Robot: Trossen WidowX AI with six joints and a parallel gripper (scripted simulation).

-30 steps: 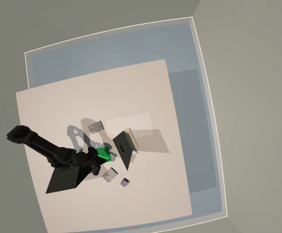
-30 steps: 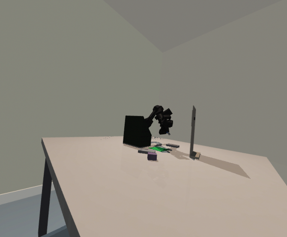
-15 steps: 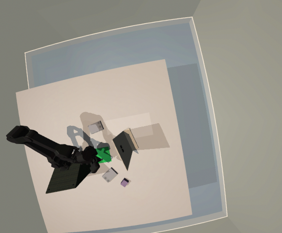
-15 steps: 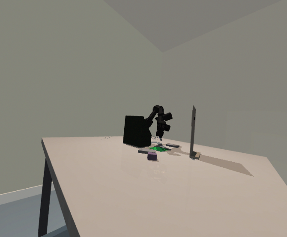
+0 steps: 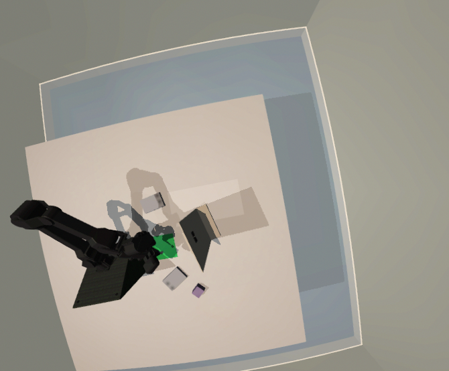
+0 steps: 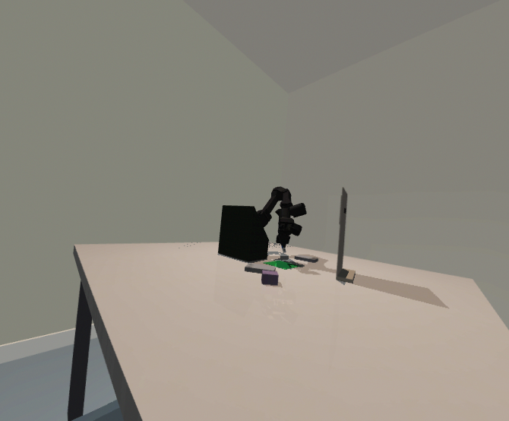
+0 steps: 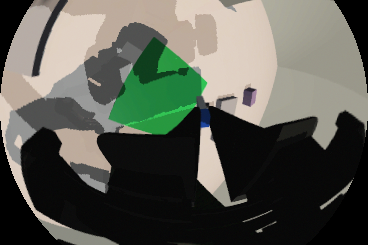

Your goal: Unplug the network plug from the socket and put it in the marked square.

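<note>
My gripper [image 6: 283, 247] [image 7: 203, 111] points down, low over the table, and is shut on the network plug [image 7: 204, 118], a small blue piece with a grey end. In the wrist view the plug shows at the right corner of the green marked square [image 5: 163, 245] [image 6: 275, 264] [image 7: 175, 94]; whether it is right above the square I cannot tell. The arm hides the fingertips in the top view. The dark upright panel [image 5: 202, 247] [image 6: 342, 235] stands beyond the square, with two dark openings [image 5: 194, 236] in its face. The tab on the plug is too small to make out.
A flat grey box [image 5: 151, 203] [image 6: 305, 258] [image 7: 37, 34] lies on one side of the square. Another grey box [image 5: 175, 278] [image 6: 259, 268] [image 7: 227, 106] and a purple cube [image 5: 198, 290] [image 6: 270, 276] [image 7: 249, 97] lie on the other. A black stand [image 5: 100, 283] [image 6: 241, 233] is by the arm.
</note>
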